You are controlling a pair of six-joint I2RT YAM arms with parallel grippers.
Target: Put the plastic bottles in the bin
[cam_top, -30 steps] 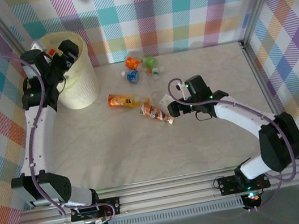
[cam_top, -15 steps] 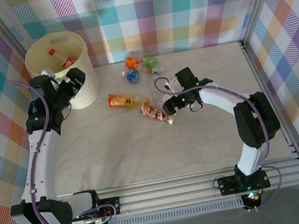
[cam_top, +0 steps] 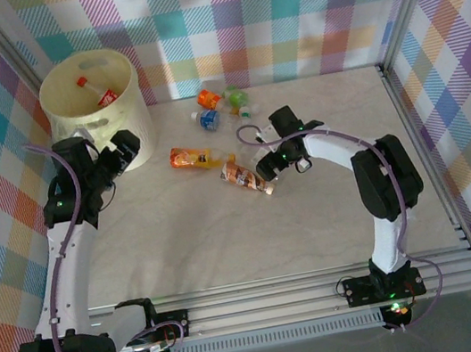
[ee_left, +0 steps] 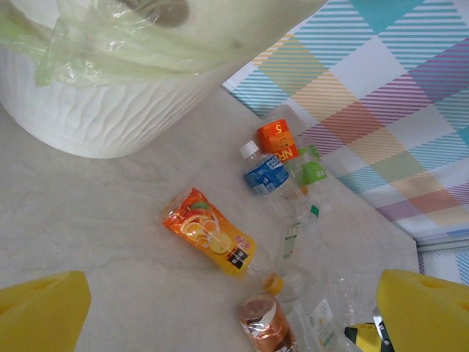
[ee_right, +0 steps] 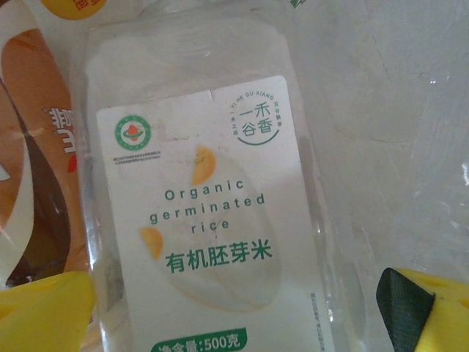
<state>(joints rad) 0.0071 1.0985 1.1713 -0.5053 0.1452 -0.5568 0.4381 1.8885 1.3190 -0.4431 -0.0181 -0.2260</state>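
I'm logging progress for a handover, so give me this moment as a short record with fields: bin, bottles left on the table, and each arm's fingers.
bin: cream, back left; red-label bottle inside
on table: orange-label bottle, brown-label bottle, clear bottle, blue-label bottle, green-label bottle, second orange bottle
left gripper: open, empty, beside the bin
right gripper: open, fingers either side of the clear bottle, not closed

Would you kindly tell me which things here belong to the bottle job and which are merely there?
Job: bin; red-label bottle inside it; orange-label bottle; brown-label bottle; clear white-label bottle; small orange bottle; blue-label bottle; green-label bottle.
Merely there: table; checked walls; metal frame.
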